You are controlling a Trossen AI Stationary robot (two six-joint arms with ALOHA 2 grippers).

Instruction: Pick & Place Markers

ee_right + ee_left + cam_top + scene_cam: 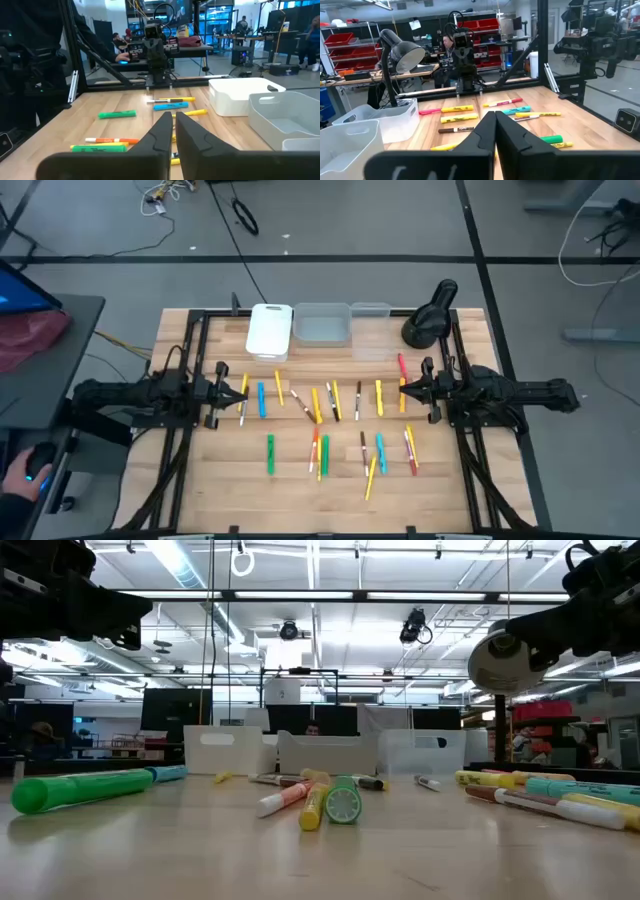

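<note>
Thin markers (pixel 318 405) in yellow, orange, green, blue lie scattered.

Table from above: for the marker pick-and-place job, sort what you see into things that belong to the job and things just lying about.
Belong to the job:
- markers scattered on the table
- left gripper, shut
- right gripper, shut

Just about:
- white bin
- two clear bins
- black desk lamp

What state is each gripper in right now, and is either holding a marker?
Left gripper: shut, empty, above the table's left side.
Right gripper: shut, empty, above the table's right side.
</note>
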